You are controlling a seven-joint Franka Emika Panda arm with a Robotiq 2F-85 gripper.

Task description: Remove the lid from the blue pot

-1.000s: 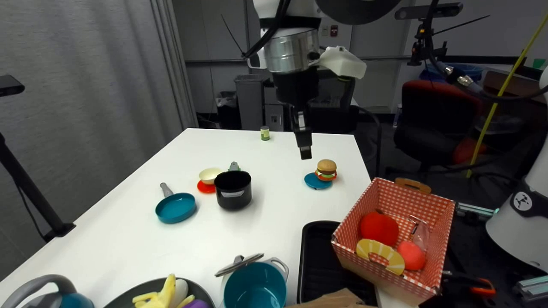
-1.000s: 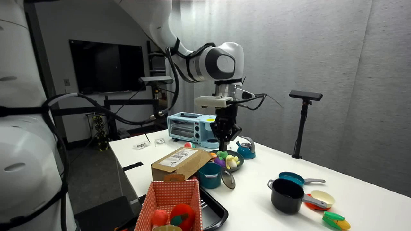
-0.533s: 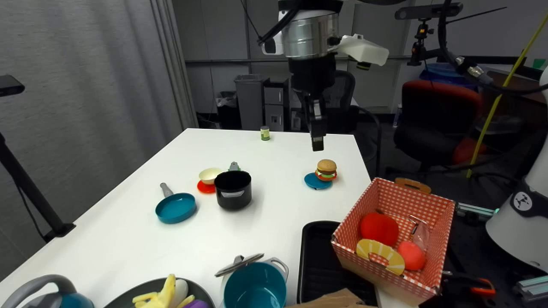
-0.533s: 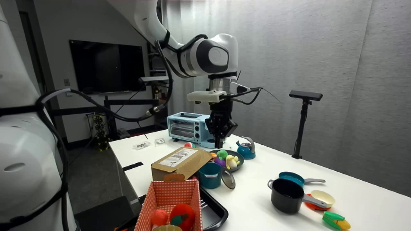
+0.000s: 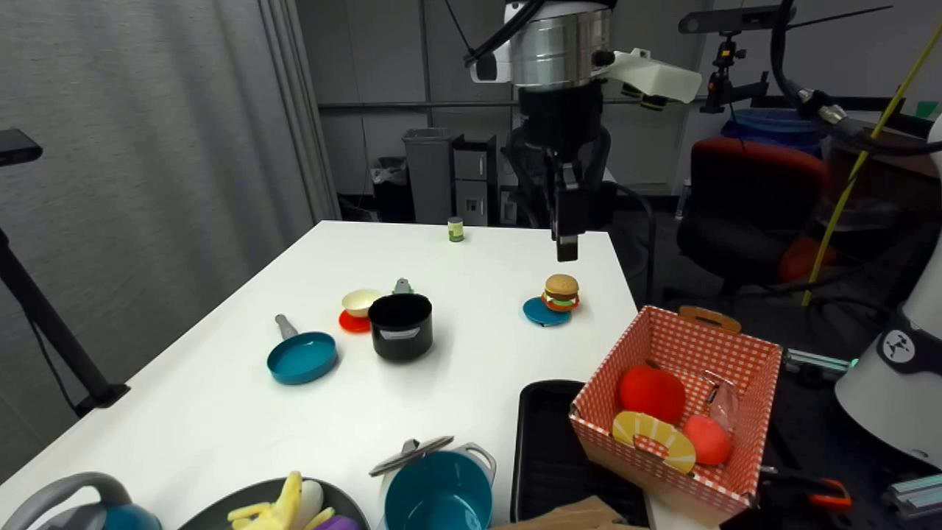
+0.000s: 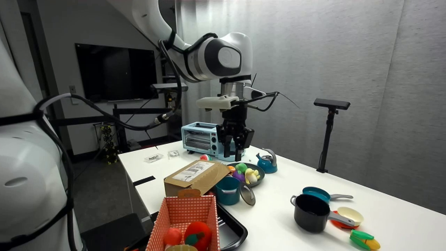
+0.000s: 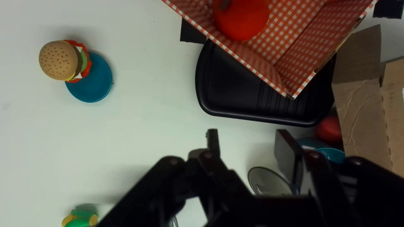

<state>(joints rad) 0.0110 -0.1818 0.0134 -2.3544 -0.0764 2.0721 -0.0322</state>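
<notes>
The blue pot point(image 5: 439, 495) stands on the table with its top uncovered, and it also shows in the other exterior view point(image 6: 228, 192). The glass lid point(image 6: 247, 194) is tilted beside the pot and seems to lean on its side; its edge shows in an exterior view point(image 5: 412, 456). In the wrist view the lid point(image 7: 269, 183) is partly hidden by my gripper, and only part of the blue pot point(image 7: 331, 154) shows. My gripper point(image 7: 247, 138) is open and empty, its fingers apart. It is high above the table, apart from lid and pot, in both exterior views point(image 5: 567, 249) point(image 6: 232, 156).
A cardboard box point(image 6: 195, 176), a checked basket point(image 6: 190, 205) and a black tray point(image 7: 233, 85) crowd the pot. A pan of toy food point(image 6: 258, 179) and a kettle point(image 6: 267, 163) stand nearby. A black pot point(image 5: 401, 331) and a burger point(image 5: 561, 292) are farther off.
My gripper has risen and moved towards the robot base, rightward in an exterior view. Its fingers, close together earlier, are now spread apart. The lid and pot have not moved.
</notes>
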